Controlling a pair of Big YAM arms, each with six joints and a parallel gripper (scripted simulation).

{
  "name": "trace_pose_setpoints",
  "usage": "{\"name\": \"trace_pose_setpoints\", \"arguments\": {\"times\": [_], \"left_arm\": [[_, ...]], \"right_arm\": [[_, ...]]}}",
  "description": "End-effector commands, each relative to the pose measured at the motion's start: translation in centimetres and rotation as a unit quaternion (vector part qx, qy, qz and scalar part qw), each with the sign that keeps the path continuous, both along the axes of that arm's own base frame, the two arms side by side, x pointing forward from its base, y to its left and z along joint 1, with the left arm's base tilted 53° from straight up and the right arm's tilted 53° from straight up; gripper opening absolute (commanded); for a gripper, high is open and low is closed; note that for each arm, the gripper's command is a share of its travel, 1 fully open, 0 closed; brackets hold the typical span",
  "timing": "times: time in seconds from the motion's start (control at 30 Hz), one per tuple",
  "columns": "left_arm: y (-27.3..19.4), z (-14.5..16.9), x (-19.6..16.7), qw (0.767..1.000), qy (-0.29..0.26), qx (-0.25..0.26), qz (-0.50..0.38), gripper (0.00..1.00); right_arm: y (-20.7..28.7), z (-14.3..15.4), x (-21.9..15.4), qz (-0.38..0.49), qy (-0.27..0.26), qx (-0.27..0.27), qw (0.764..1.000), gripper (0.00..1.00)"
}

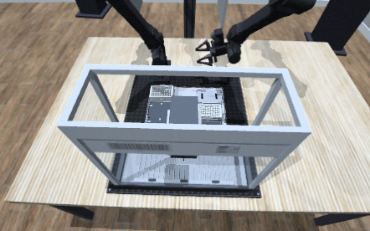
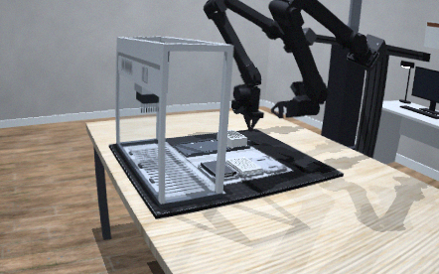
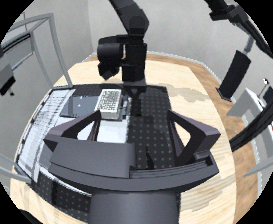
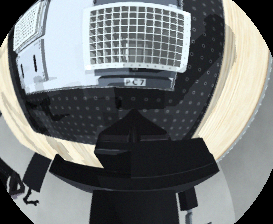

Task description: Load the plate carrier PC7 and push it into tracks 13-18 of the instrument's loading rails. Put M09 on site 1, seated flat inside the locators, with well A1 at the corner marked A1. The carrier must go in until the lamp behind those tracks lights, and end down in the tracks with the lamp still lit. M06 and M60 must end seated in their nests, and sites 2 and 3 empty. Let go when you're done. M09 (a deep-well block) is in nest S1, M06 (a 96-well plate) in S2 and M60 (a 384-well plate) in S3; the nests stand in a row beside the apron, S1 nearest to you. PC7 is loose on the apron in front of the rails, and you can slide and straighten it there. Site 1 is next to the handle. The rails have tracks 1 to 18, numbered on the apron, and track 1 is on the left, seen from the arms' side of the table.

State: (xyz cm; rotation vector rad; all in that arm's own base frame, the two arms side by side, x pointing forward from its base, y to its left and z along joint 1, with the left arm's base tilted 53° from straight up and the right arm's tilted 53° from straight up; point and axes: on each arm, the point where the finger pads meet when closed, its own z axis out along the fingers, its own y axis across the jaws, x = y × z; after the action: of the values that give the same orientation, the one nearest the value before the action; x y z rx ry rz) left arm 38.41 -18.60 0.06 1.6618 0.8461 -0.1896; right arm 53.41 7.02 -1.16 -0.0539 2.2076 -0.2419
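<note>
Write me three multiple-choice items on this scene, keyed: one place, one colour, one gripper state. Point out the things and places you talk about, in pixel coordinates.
1. Where is deep-well block M09 [image 1: 161, 93] [image 2: 235, 140] [image 3: 110, 101] [image 4: 137, 37]?
A) instrument rails
B) carrier PC7 [image 1: 157, 110] [image 2: 192, 145] [image 3: 79, 106] [image 4: 107, 80], label end
C) bare wood

2. Its colour?
A) off-white
B) red
C) green

3. The right gripper [image 1: 161, 64] [image 2: 250, 128] [image 3: 134, 99] [image 4: 134, 112] is:
A) open
B) shut on M09
C) shut, holding nothing

1 B: it sits just behind the PC7 label.
2 A: its well grid is pale.
3 C: fingers meet, short of the block.
</note>
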Motion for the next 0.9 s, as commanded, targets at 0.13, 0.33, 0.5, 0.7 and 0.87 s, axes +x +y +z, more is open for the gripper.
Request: {"name": "trace_pose_setpoints", "arguments": {"times": [0.13, 0.33, 0.5, 0.7, 0.87], "left_arm": [[0.0, -0.4, -2.3, 1.000, 0.012, 0.001, -0.009, 1.00], [0.0, -0.4, -2.3, 1.000, 0.012, 0.001, -0.009, 1.00], [0.0, -0.4, -2.3, 1.000, 0.012, 0.001, -0.009, 1.00], [0.0, -0.4, -2.3, 1.000, 0.012, 0.001, -0.009, 1.00], [0.0, -0.4, -2.3, 1.000, 0.012, 0.001, -0.009, 1.00]], "right_arm": [[-1.1, -1.7, -0.8, -0.015, 0.013, 0.009, 1.000, 0.00], [-1.2, -2.0, 1.0, -0.015, 0.004, 0.011, 1.000, 0.00], [-1.5, -3.1, 2.4, -0.013, 0.005, 0.008, 1.000, 0.00], [-1.8, -3.9, 3.5, -0.012, 0.005, 0.007, 1.000, 0.00], [-1.2, -2.2, 4.2, -0.008, -0.002, 0.008, 1.000, 0.00]]}}
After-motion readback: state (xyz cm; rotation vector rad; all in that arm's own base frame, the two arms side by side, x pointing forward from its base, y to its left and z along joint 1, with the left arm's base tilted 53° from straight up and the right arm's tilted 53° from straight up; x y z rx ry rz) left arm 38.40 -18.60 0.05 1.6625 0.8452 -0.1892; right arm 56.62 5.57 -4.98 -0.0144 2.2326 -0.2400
